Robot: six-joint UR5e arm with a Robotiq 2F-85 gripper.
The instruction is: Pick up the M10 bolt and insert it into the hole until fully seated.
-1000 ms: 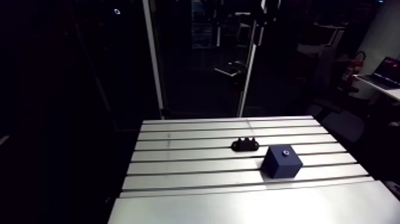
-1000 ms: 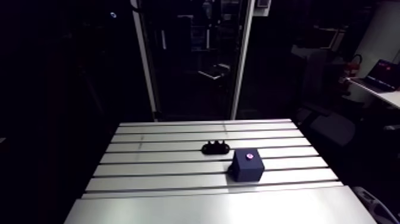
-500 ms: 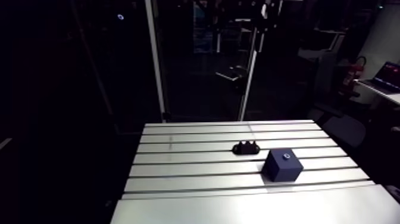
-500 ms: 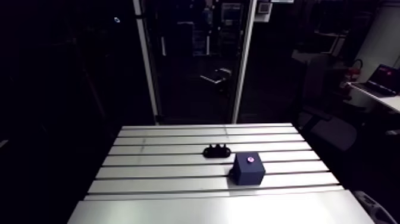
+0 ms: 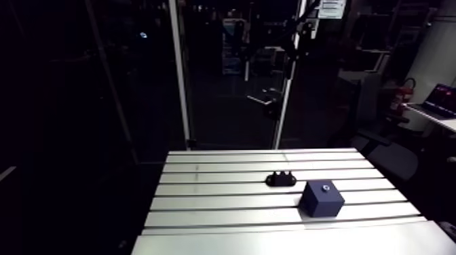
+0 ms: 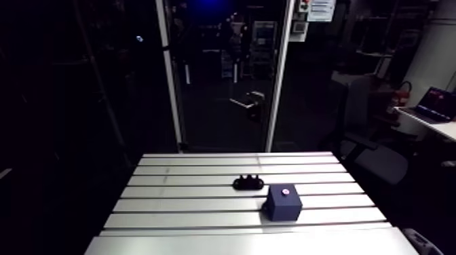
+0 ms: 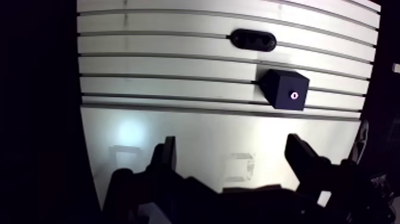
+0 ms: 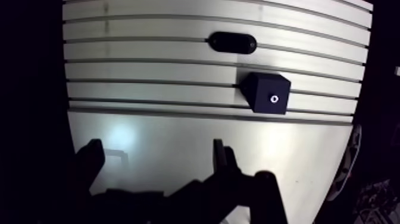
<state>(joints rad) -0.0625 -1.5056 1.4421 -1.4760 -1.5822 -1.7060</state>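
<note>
Two things sit on the bench (image 5: pixel 217 201) in my arm view: a black oval holder (image 5: pixel 281 179) and a dark blue block (image 5: pixel 321 199). The holder lies across one of the slots, toward the far side. The block stands upright one rib nearer the front edge, near the holder but apart from it.

On the block's top face I can see a small pale ring close to the middle of that face.

Three dark knobs (image 6: pixel 248 178) rise from the top of the holder. I cannot pick out the M10 bolt as such; if it shows at all, I cannot tell where.

From the wrist view, the end effector (image 7: pixel 232 143) hangs over the smooth plate (image 7: pixel 202 134) that forms the unslotted front strip of the bench. Its fingers (image 7: pixel 165 156) are spread wide, with nothing between them but bare plate. Both block and holder lie ahead of it on the slotted part, the block closer, the holder beyond. Both are well apart from the fingertips and offset toward one finger's side rather than centred between the two.
</note>
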